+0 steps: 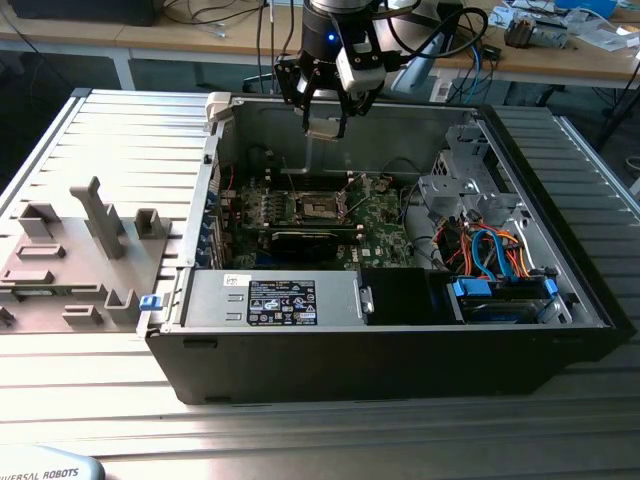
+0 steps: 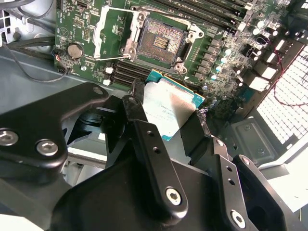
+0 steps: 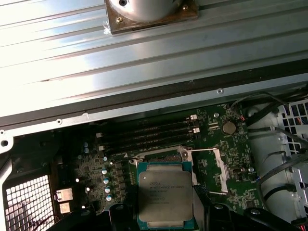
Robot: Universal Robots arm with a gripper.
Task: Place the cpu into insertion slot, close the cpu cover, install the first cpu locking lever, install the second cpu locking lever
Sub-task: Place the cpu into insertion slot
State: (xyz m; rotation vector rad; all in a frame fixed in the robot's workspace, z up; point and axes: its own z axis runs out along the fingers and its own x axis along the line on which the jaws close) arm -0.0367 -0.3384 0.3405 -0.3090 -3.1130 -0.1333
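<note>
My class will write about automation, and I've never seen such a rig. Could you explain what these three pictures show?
This is a robot arm working over an open computer case that lies on a ribbed metal table. The exterior view comes from a camera standing off the arm; both wrist views come from cameras riding on the arm, looking past its hand. The hand is shut on the cpu, a flat silver-topped chip, held above the green board. Below it the insertion slot is bare, and the cpu cover beside it is swung open. Grey holders lie at the exterior view's left.
</note>
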